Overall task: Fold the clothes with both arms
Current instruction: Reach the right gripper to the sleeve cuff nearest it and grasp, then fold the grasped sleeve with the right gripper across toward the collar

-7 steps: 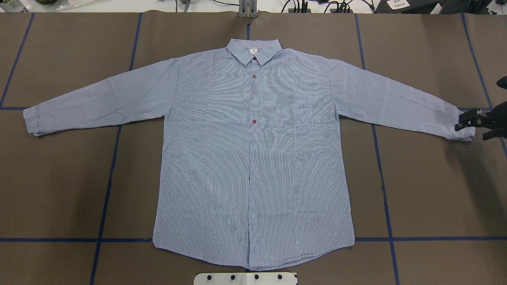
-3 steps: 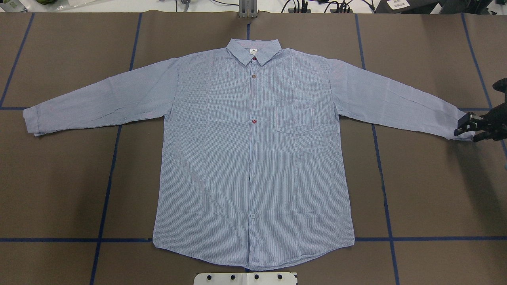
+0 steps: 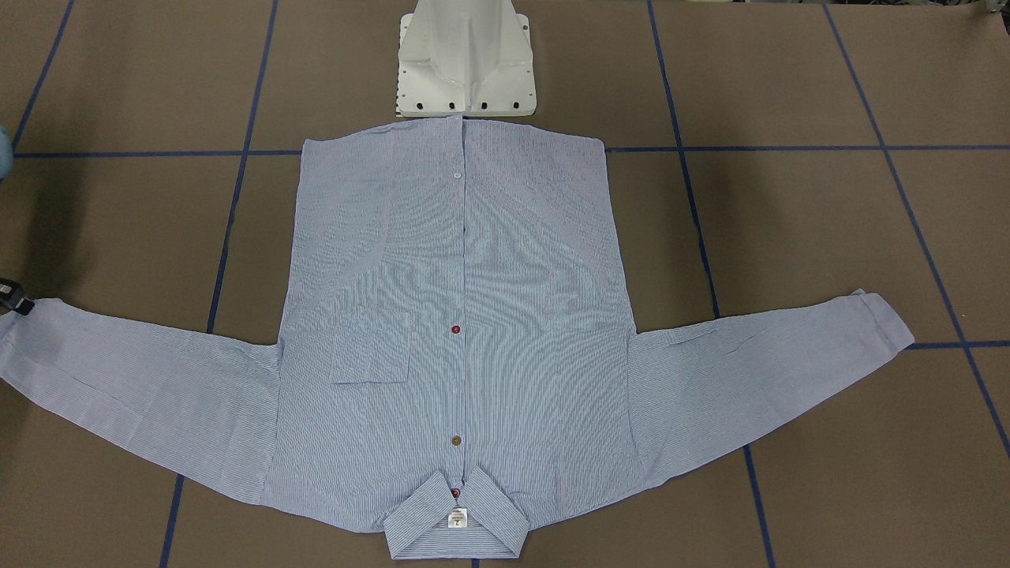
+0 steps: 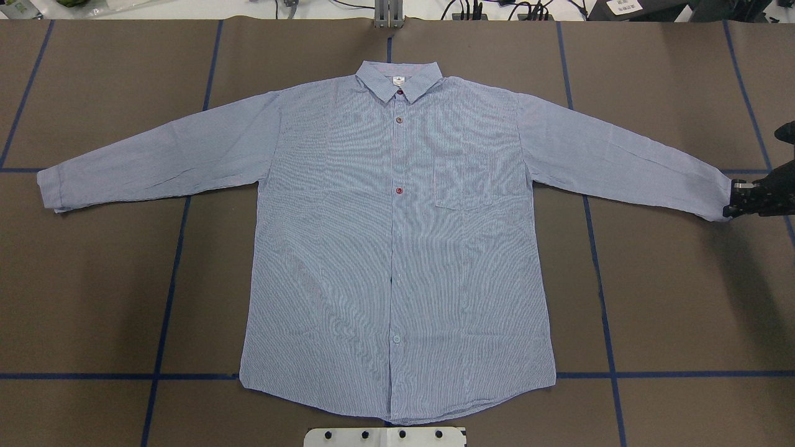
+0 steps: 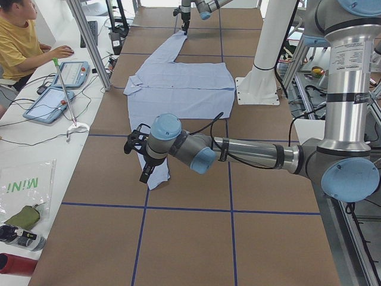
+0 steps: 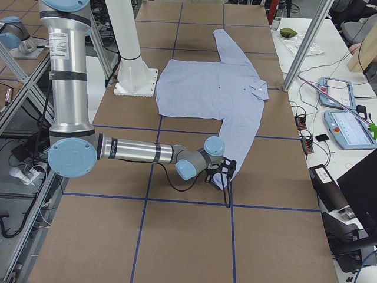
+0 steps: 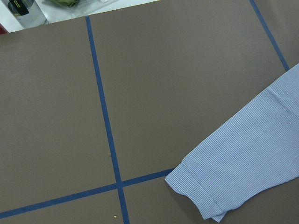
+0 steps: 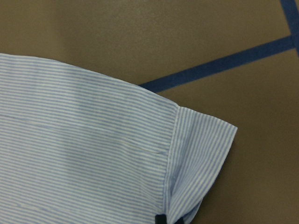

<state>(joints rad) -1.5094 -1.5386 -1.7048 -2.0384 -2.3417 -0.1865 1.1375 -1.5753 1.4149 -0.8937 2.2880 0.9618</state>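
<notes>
The striped shirt [image 4: 397,248] lies flat and face up on the brown mat, sleeves spread, collar away from the robot; it also shows in the front-facing view [image 3: 458,315]. My right gripper [image 4: 737,200] is at the end of the sleeve on the overhead view's right, shut on its cuff [image 8: 201,149]; the cuff edge curls up by a black fingertip [image 8: 161,219]. My left gripper [image 5: 141,159] shows only in the exterior left view, above the other cuff [image 7: 205,191]; it is open. The left wrist view shows no fingers.
The white pedestal base [image 3: 465,63] stands just behind the shirt's hem. Blue tape lines [image 4: 168,279] cross the mat. An operator [image 5: 18,42] sits at a side bench with tablets [image 5: 56,89] and cables, beyond the collar side.
My right gripper has moved onto the sleeve cuff and its fingers have come together on it. The shirt's body has not moved.
</notes>
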